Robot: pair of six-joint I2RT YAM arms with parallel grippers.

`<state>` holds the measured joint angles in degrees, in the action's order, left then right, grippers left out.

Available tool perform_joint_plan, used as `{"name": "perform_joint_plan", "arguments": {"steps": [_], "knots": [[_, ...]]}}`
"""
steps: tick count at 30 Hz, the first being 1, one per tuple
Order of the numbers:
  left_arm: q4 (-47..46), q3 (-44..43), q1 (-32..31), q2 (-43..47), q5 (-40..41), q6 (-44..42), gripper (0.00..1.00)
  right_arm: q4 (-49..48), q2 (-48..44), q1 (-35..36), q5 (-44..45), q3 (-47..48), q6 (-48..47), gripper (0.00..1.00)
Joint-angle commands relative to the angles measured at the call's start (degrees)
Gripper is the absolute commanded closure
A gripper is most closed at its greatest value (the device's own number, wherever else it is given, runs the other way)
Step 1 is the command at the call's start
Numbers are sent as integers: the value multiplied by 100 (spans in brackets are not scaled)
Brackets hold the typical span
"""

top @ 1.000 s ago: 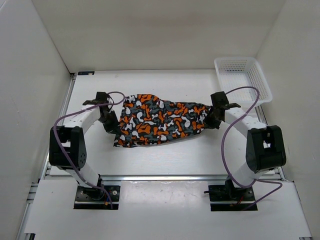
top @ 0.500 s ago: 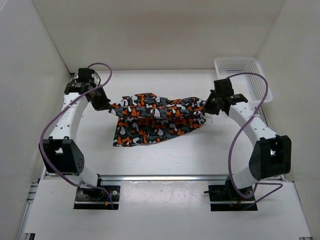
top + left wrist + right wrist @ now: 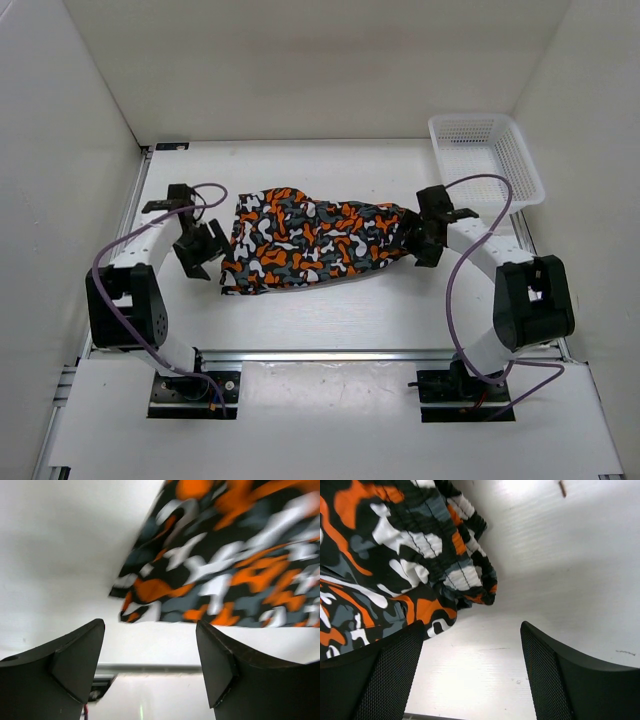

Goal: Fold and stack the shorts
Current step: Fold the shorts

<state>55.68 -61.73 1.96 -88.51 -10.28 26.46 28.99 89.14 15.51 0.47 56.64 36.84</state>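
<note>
- Shorts (image 3: 315,245) of orange, black, grey and white camouflage cloth lie folded on the white desk (image 3: 330,310).
- I see my left tool (image 3: 200,250) released, just beside their left edge.
- Right tool (image 3: 428,240) released too, beside their right end.

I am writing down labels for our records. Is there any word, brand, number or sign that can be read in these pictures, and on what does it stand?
None can be read in any view.
The shorts show only camouflage blotches, no letters or tag.
The basket is plain white mesh with no label.
</note>
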Motion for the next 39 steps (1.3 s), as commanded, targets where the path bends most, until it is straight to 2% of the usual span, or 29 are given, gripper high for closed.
{"name": "perform_joint_plan", "arguments": {"steps": [1,9,15,19,20,22,23,25,27,28,33,39], "knots": [[-181,-839,24,256,-70,9,15,-69,-187,-127,85,356,-124,18],[-189,-1771,-90,-1105,106,9,24,-140,893,-373,-90,1146,-247,19],[-356,-2132,-90,-1800,211,9,28,-605,1641,-303,-144,1481,-450,30],[-487,-2185,-142,-2293,264,9,33,-658,1931,-180,-91,1533,-450,47],[-488,-2185,-143,-2354,264,9,34,-710,2010,-180,-91,1534,-450,59],[-566,-2132,-143,-2425,325,9,39,-711,2063,-127,-91,1534,-450,72],[-637,-1984,-143,-2504,325,69,40,-711,2063,-127,-91,1534,-450,86],[-760,-1834,-143,-2505,273,70,48,-658,2002,-127,48,1534,-450,98],[-822,-1667,-265,-2505,212,70,66,-431,1801,-127,181,1482,-450,100],[-822,-1605,-318,-2452,124,70,89,-343,1704,-127,260,1420,-450,100],[-988,-764,-888,-1787,88,315,90,535,625,-127,1190,1034,-450,100],[-1112,213,-1618,-714,-53,641,90,1230,-581,-268,1736,935,-712,100]]}}
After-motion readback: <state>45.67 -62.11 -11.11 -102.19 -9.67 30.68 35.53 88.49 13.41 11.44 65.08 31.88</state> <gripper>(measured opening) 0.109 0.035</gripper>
